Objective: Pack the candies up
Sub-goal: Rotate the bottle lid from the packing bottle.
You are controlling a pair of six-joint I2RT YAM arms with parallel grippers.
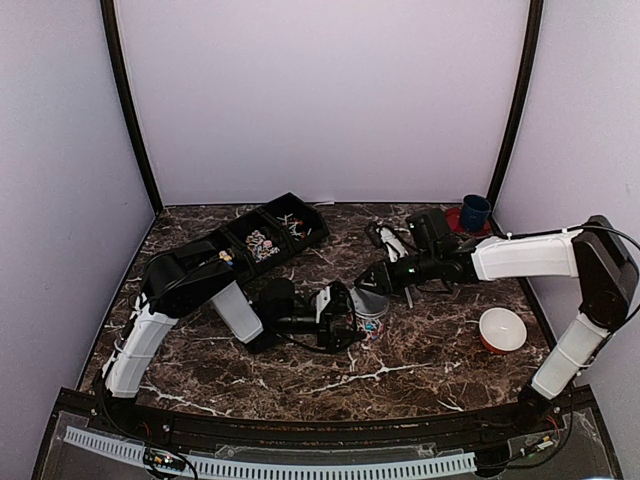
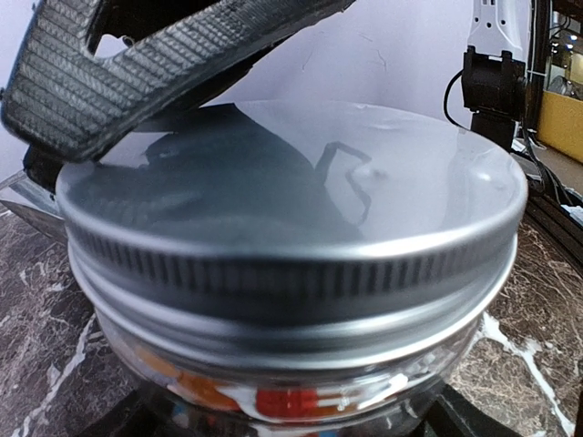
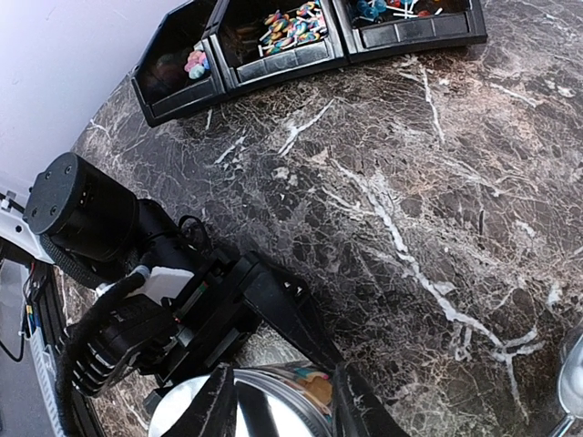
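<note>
left pincer [image 1: 350, 315] clamped on jar [image 2: 392, 378] | right pincer [image 3: 287, 405] around lid [image 2: 291, 200], cannot tell if tight | candies [image 2: 273, 401] inside jar, more in tray [image 3: 291, 59] | risk: crooked squeeze, tipping jar, spilling candies

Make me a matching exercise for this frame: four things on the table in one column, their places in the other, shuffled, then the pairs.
Things:
1. black tray
2. blue cup
3. white bowl
4. jar

Places:
A. middle of the table
B. far right corner
C. far left side
D. near right side, by the right arm

Pairs: 1-C, 2-B, 3-D, 4-A
</note>
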